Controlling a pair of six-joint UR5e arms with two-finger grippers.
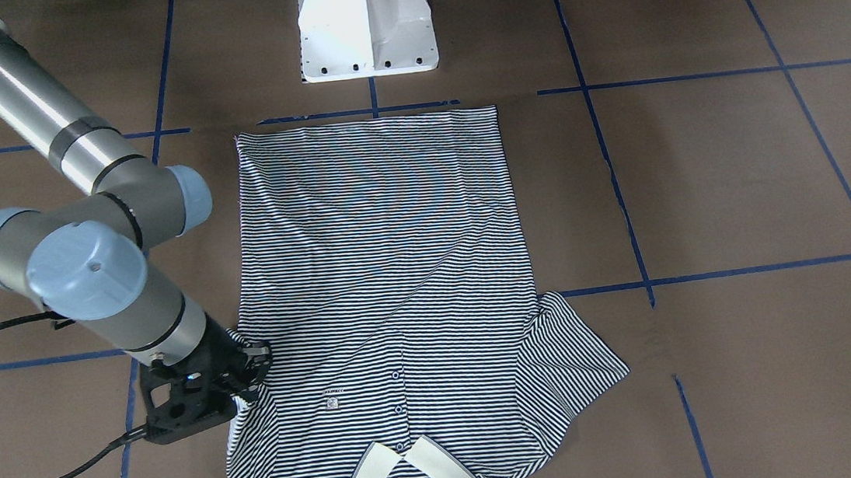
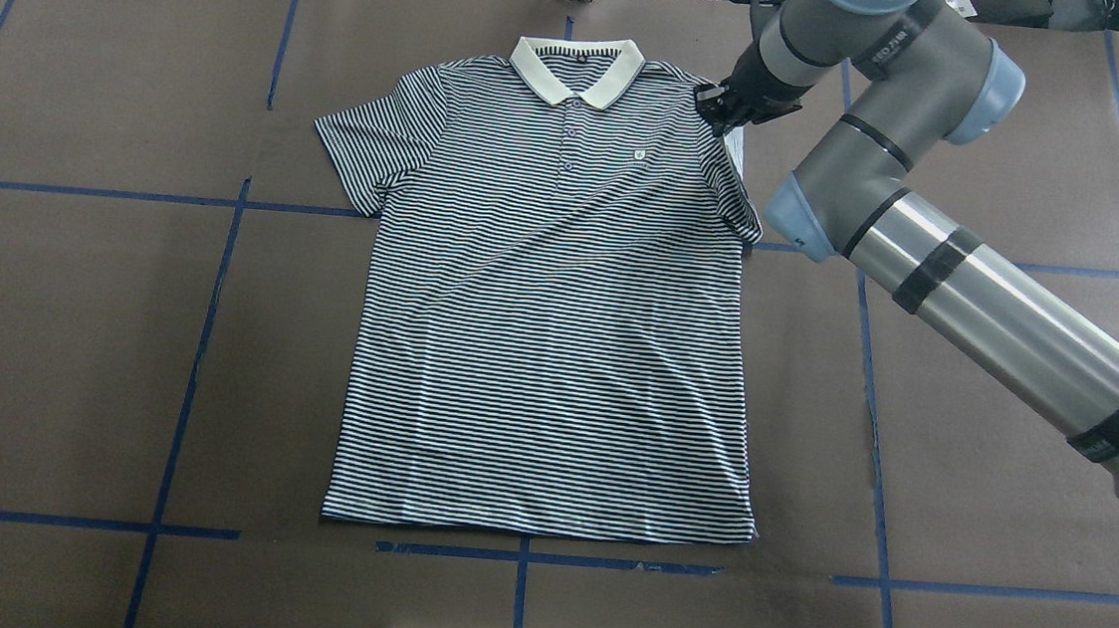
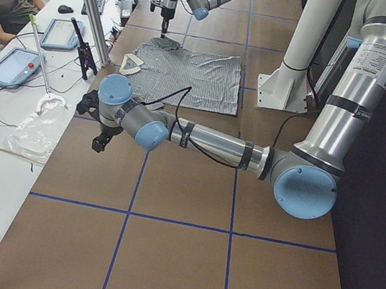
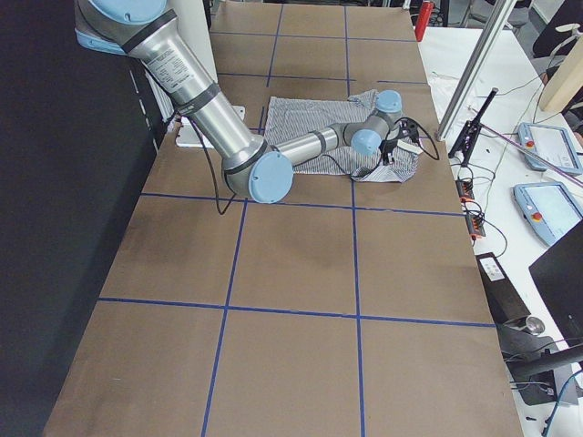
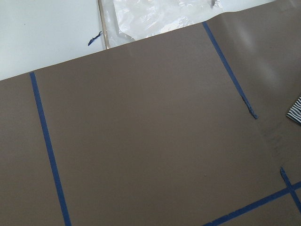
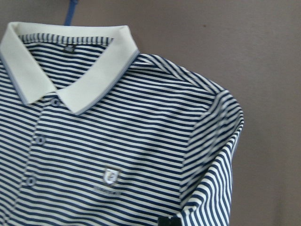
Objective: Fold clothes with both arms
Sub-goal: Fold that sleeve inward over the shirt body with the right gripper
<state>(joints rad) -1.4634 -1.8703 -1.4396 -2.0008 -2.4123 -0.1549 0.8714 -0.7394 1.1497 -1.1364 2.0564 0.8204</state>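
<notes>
One thin-striped knit polo shirt (image 2: 556, 354) is spread flat, front up, mid-way along the matte brown paper surface (image 2: 68, 335), with its plain cream collar (image 2: 539, 71) at the edge farthest from the robot. The sleeve (image 6: 211, 155) on the robot's right is bunched and pinched in the right end effector (image 1: 249, 369). The left end effector (image 3: 99, 141) is held over bare paper, well apart from the shirt; its opening cannot be told.

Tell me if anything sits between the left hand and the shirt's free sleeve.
Nothing visible: only bare table with blue tape lines lies between the left hand and the spread sleeve of the polo shirt.
</notes>
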